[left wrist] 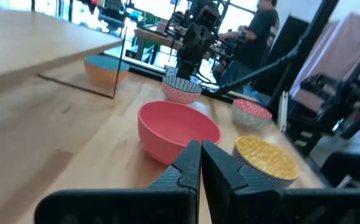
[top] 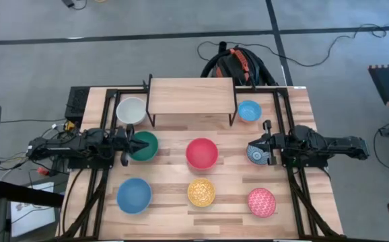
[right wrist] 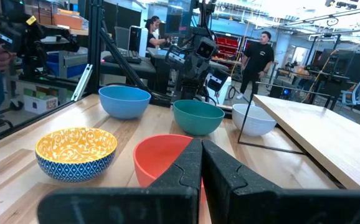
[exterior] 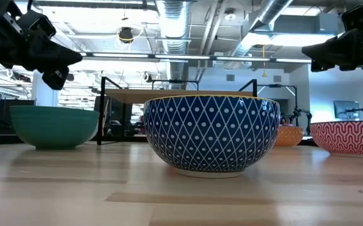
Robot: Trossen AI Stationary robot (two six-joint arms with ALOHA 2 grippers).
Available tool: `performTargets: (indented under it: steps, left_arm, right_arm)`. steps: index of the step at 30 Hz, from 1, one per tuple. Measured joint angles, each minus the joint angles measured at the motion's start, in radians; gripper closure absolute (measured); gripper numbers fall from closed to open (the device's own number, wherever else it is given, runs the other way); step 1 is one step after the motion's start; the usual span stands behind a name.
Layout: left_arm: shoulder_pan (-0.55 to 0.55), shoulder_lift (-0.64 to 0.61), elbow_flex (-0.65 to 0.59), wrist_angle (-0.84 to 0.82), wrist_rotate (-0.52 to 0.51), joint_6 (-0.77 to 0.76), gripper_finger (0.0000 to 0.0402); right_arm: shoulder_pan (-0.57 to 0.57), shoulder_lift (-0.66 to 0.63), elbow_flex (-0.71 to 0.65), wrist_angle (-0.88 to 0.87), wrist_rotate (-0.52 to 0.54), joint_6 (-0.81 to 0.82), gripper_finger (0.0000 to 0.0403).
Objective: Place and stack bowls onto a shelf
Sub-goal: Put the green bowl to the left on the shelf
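In the high view the shelf (top: 191, 95) stands at the table's far middle with nothing on its top. The white bowl (top: 131, 109) sits left of it and a blue-and-orange bowl (top: 249, 111) right of it. The red bowl (top: 202, 152) is at the centre. Along the near edge sit a plain blue bowl (top: 134, 195), the yellow-patterned bowl (top: 201, 191) and the pink-patterned bowl (top: 262, 202). My left gripper (top: 130, 142) hovers shut over the green bowl (top: 145, 146). My right gripper (top: 264, 144) hovers shut over the blue-patterned bowl (top: 254, 154). Both wrist views show the fingers closed together (left wrist: 200, 157) (right wrist: 201, 155).
The shelf's thin black legs (right wrist: 245, 121) stand close to the white bowl (right wrist: 253, 119) and the far blue-and-orange bowl (left wrist: 105, 68). Black arm frames run along the table's left and right sides (top: 90, 195). People stand in the room beyond (right wrist: 260, 59).
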Motion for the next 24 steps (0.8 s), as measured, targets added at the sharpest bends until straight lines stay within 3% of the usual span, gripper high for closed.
performTargets:
  steps: [10, 15, 21, 24]
  left_arm:
    - [0.000, 0.000, 0.000, 0.000, -0.001, -0.168, 0.0401]
    - [-0.001, 0.006, 0.000, 0.019, -0.092, -0.230, 0.0401]
    - [0.000, 0.014, 0.001, 0.023, -0.114, -0.273, 0.0399]
    - [0.000, 0.037, 0.021, -0.025, -0.126, -0.292, 0.0384]
  right_arm:
    - [0.000, 0.000, 0.000, 0.000, 0.001, 0.000, 0.0369]
    - [-0.015, 0.000, 0.000, 0.008, 0.120, 0.004, 0.0369]
    - [-0.024, 0.000, 0.000, 0.076, 0.122, 0.322, 0.0369]
    - [-0.027, 0.004, 0.000, 0.103, 0.197, 0.436, 0.0369]
